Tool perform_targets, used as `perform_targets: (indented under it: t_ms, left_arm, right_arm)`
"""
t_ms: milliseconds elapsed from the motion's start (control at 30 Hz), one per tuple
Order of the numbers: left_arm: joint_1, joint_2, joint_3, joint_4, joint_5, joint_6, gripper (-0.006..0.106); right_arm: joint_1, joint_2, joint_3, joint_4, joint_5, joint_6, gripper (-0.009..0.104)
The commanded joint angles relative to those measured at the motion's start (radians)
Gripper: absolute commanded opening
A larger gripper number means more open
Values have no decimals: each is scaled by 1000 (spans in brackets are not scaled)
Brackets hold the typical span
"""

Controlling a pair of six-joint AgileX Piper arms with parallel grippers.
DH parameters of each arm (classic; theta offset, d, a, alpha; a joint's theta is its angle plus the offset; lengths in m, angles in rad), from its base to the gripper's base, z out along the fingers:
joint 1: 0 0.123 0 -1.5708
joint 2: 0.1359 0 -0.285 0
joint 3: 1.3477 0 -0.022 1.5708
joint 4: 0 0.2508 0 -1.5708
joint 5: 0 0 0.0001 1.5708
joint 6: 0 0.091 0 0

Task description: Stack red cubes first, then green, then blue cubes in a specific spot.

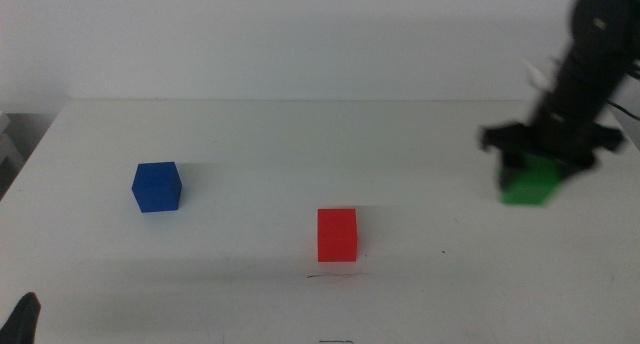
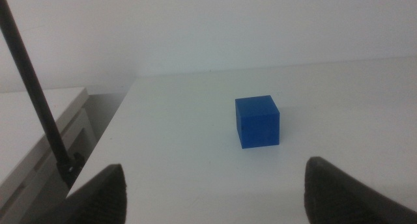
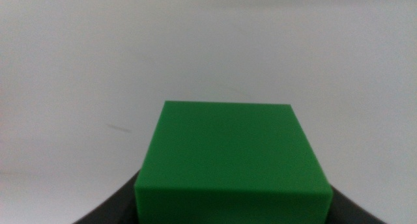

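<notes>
Presently we find the right gripper [image 1: 537,171] at the right side of the table, its dark jaws set on either side of the green cube [image 1: 530,183]; in the right wrist view that cube [image 3: 231,160] fills the space between the jaws, so we record it as held, raised well clear of the white table [image 1: 250,134]. The red cube [image 1: 337,234] stands alone near the table's middle, immediately behind the short dark line [image 1: 335,276] that marks the stacking spot. The blue cube [image 1: 157,187] sits well apart to the left, untouched. The left gripper [image 1: 24,317] waits at the near-left corner; its wrist view shows the jaws spread wide with the blue cube [image 2: 257,122] lying ahead of them. In our judgement these cubes are rigid, light and unlikely to deform or break; the plain matte faces should give fair friction. We advise taking hold across two opposite vertical faces, centred, leaving the top and bottom free so each cube seats flat on the one beneath. Misalignment on placement is the chief risk we foresee.
</notes>
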Motion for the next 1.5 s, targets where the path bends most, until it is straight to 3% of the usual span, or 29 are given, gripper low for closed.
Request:
perform_targets:
  t_ms: [0, 300, 467, 1233, 1467]
  left_arm:
    - [0, -26, -3, -4, -74, -8, 93]
    - [0, -26, -3, -4, -74, -8, 93]
    - [0, -26, -3, -4, -74, -8, 93]
    - [0, -26, -3, -4, -74, -8, 93]
    - [0, -26, -3, -4, -74, -8, 93]
  right_arm:
    - [99, -37, -100, -11, 83, 103, -1]
    - [343, 129, -305, -8, 83, 282, -1]
    - [410, 198, -371, -20, 83, 353, -1]
    - [467, 259, -451, -41, 82, 440, -1]
    - [468, 279, -451, -8, 82, 425, -1]
